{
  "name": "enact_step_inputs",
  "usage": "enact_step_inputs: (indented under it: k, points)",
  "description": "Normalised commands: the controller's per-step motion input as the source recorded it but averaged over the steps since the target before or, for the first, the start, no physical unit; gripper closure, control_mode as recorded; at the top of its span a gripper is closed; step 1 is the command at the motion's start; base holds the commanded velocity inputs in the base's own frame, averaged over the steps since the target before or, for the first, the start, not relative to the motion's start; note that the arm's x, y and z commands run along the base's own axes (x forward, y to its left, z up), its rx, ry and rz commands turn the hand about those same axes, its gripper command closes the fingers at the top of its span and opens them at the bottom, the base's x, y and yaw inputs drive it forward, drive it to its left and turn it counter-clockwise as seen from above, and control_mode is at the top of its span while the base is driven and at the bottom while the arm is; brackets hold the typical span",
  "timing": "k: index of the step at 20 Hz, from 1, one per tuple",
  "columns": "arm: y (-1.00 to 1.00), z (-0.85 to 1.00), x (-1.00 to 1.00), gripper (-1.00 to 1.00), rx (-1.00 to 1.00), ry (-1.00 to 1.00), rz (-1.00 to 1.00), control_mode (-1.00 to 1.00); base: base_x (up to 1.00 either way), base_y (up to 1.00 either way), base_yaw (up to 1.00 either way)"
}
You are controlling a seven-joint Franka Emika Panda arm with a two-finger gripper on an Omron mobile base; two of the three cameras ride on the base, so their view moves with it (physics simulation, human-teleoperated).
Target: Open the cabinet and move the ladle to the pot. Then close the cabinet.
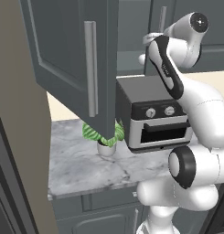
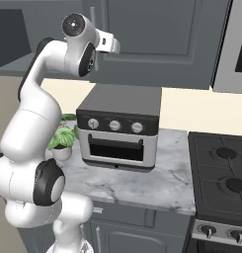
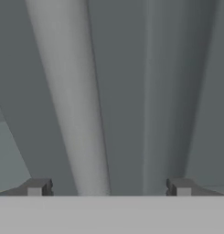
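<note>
The claw [image 3: 109, 187] stands wide, its two dark fingertips [image 3: 38, 186] far apart with nothing gripped between them. Seen from the hand, a pale bar handle [image 3: 70, 96] runs lengthwise between the tips, nearer the left one, against the dark grey panel of the cabinet [image 3: 177, 82]. The tips do not touch the handle.

Take the toaster oven [image 2: 117, 131] as the landmark. It sits on the marble worktop [image 2: 142, 188], its three knobs in a row above its dark glass door. The cabinet hangs on the wall above it. In the left base view one cabinet door [image 1: 72, 59] stands swung out toward the camera, above and to the left of the oven, its long silver handle upright; its lower corner hides part of a potted plant [image 1: 104, 137] that stands just left of the oven. In the right base view the arm reaches up above the oven's left corner, its hand against the closed cabinet front. To the right of the oven lies a black stove [image 2: 221, 183] with burners and front knobs.
</note>
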Motion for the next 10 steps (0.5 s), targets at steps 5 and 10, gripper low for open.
enact_step_inputs:
  k: [5,10]
  points:
    - [-0.49,0.0,0.35,1.0,0.0,0.0,0.0,-1.0,0.0,0.0,0.0]
    - [-0.83,0.0,0.03,1.0,0.0,-0.01,0.0,-1.0,0.0,0.0,0.0]
